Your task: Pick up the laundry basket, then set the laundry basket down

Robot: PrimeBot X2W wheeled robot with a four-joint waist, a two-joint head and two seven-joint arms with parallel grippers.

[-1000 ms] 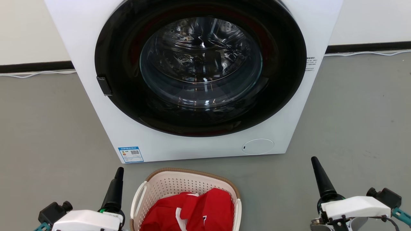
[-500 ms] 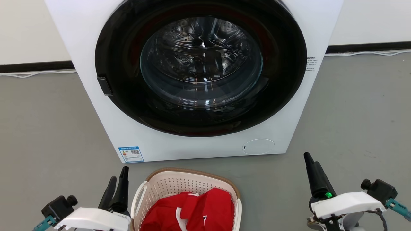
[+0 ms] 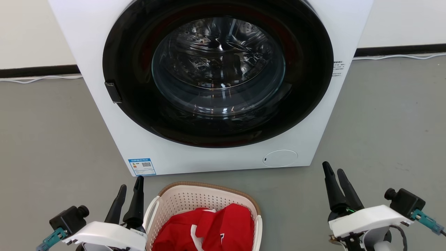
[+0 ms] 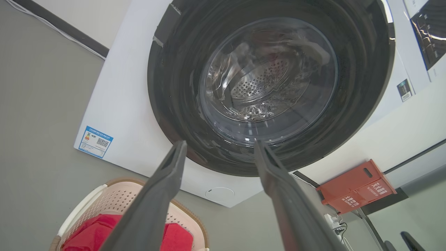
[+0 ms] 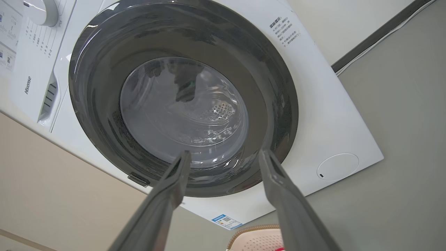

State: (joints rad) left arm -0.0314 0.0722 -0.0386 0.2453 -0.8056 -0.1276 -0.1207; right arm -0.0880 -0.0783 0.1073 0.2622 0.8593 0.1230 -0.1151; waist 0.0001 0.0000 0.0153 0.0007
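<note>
Both left pincer (image 3: 131, 182) and right pincer (image 3: 332, 167) are still fully open, laundry basket (image 3: 195, 202) sitting between them, untouched; grasp likely next.

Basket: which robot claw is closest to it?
The left gripper, right beside the white loop handle of the laundry basket. The right gripper is well off to the other side, grey floor between.

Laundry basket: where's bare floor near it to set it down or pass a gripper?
Widest free patch: grey floor between the laundry basket and the right gripper. More bare floor lies either side of the washing machine. Crowded: the narrow strip between basket rim and machine front, and the basket's left handle, where the left gripper sits close, jaws open.
</note>
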